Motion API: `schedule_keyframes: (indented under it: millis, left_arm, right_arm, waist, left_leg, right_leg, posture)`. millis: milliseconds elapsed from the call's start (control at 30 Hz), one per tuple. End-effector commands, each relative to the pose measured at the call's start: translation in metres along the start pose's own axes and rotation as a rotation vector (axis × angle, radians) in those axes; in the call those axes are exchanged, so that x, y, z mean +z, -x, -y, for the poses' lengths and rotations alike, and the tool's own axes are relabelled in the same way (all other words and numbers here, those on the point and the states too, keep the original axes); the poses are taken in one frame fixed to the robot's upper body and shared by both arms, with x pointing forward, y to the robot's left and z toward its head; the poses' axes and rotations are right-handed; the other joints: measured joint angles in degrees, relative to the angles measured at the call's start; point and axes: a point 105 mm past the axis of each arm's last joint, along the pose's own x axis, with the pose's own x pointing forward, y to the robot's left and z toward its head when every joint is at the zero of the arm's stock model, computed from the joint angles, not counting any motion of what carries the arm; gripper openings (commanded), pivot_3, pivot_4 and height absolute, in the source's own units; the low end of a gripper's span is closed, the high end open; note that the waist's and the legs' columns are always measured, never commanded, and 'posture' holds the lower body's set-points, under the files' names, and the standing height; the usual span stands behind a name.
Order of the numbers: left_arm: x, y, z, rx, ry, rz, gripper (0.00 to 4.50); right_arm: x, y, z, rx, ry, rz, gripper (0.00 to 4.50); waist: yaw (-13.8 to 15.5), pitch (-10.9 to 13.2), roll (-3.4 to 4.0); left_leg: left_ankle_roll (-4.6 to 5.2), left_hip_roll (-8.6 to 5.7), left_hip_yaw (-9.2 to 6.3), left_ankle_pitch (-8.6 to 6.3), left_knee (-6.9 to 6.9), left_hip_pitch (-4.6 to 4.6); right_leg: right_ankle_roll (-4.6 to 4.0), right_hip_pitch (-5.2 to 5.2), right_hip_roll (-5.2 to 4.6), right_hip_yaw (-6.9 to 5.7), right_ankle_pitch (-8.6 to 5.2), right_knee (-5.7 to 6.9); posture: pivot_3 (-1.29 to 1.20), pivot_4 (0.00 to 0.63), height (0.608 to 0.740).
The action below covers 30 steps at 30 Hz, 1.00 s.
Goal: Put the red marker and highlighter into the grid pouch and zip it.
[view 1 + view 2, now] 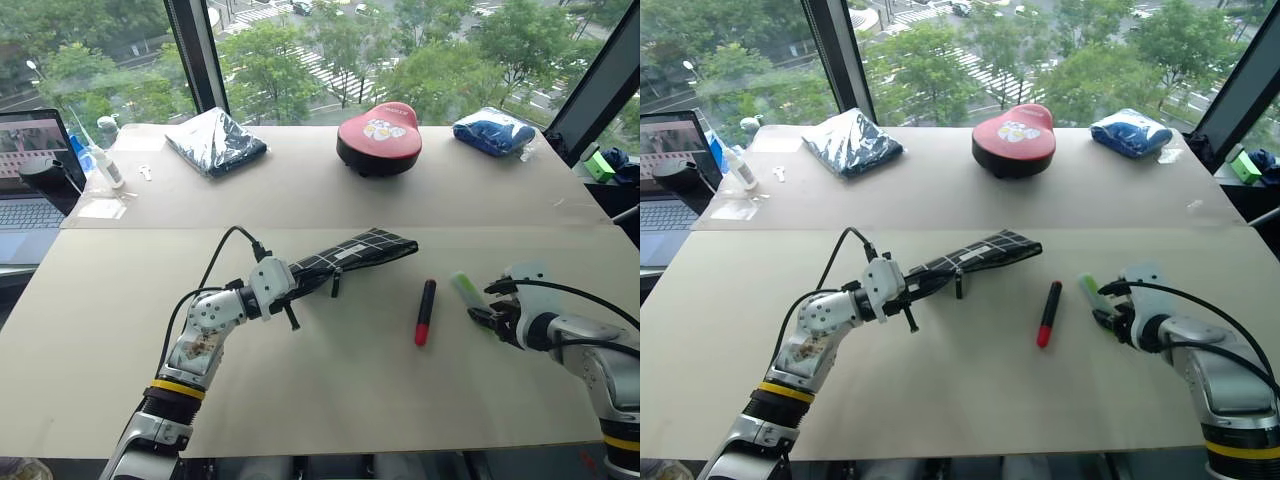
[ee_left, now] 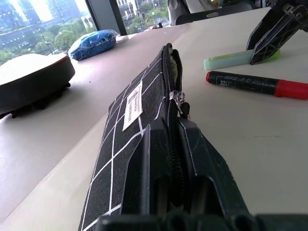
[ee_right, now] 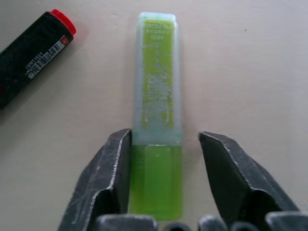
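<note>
Highlighter [image 3: 157, 120] lies flat on the table [image 1: 330, 400] at the right, just beside the red marker [image 1: 425, 312] and apart from it; its green body sits between the two fingers of the right gripper [image 3: 159, 163], with the pale cap pointing away from the wrist; one finger [image 3: 108, 168] looks to touch the body's side while the other [image 3: 231, 168] stands off with a visible gap, so the jaws are part way apart and not yet clamped on it. Risk one, as I judge it: the touching finger pushes first, the pen slides or turns on the smooth table and the jaws shut on an edge or on nothing; a roll toward the marker could knock that aside too. Risk two: the hold falls on the rear half only, so the cap end may droop when lifted and catch the pouch mouth.

Grid pouch [image 1: 350, 255] lies across the middle of the table, well apart from both pens; the left gripper [image 2: 175, 159] is clamped tight on its near end at the zipper line; the zipper looks open toward the far end, but the mouth gapes only narrowly; a pen brought in at a slant could jam on the fabric edge or drag the pouch out of the left hold.
</note>
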Motion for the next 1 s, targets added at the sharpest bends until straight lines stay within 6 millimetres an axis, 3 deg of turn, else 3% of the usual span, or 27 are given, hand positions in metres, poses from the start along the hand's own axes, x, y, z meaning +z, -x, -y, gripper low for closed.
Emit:
schedule_keyframes:
  millis: [33,100,200,367,433,633,1000]
  left_arm:
    - [0.012,0.002,-0.005,0.029,-0.039,0.035,0.0]
    - [0.012,0.003,-0.004,0.031,-0.04,0.034,0.0]
    - [0.012,0.003,-0.004,0.033,-0.04,0.032,0.0]
    - [0.012,0.002,-0.006,0.031,-0.041,0.033,0.0]
    - [0.013,0.002,-0.007,0.031,-0.041,0.034,0.0]
    - [0.013,-0.001,-0.007,0.029,-0.04,0.038,0.0]
    - [0.013,-0.002,-0.005,0.028,-0.042,0.043,0.0]
  right_arm:
    - [-0.01,-0.001,0.015,-0.064,0.019,-0.044,1.01]
    - [-0.007,-0.002,0.017,-0.07,0.032,-0.031,1.01]
    - [0.015,-0.003,0.02,-0.088,0.086,0.071,1.01]
    - [0.074,0.018,0.009,0.009,0.277,0.321,1.01]
    - [0.087,0.028,-0.001,0.073,0.384,0.367,1.01]
    - [0.1,0.049,-0.051,0.339,0.649,0.379,1.01]
    - [0.095,0.027,-0.064,0.38,0.71,0.322,1.01]
  waist:
    - [0.05,0.0,0.0]
    - [0.07,0.0,-0.01]
    - [0.02,0.0,-0.01]
    - [-0.08,0.03,0.07]
    - [-0.14,0.05,0.09]
    - [-0.19,0.05,0.08]
    - [0.13,0.06,0.07]
  left_leg:
    - [0.02,-0.01,0.0,-0.01,0.01,0.0]
    - [0.04,-0.03,0.01,-0.02,0.02,-0.02]
    - [0.04,-0.03,0.03,-0.02,0.02,-0.03]
    - [0.02,-0.03,0.06,-0.01,-0.02,-0.15]
    - [0.02,-0.04,0.07,-0.01,-0.07,-0.16]
    - [0.04,-0.03,0.04,-0.03,-0.18,-0.17]
    - [-0.01,-0.04,0.03,-0.02,-0.15,-0.29]
  right_leg:
    - [0.04,0.01,0.0,0.01,0.03,-0.04]
    - [0.08,0.01,0.0,0.03,0.06,-0.09]
    - [0.08,0.0,-0.01,0.04,0.07,-0.1]
    - [0.08,-0.18,-0.01,0.07,0.07,-0.07]
    - [0.08,-0.21,0.0,0.07,0.07,-0.07]
    - [0.08,-0.2,-0.01,0.02,0.07,-0.14]
    - [0.08,-0.32,-0.08,0.03,0.07,-0.15]
  posture:
    - [0.0,0.15,0.74]
    - [0.0,0.15,0.74]
    - [0.0,0.15,0.74]
    - [0.0,0.15,0.74]
    - [0.0,0.15,0.74]
    - [0.0,0.15,0.74]
    - [0.0,0.15,0.74]
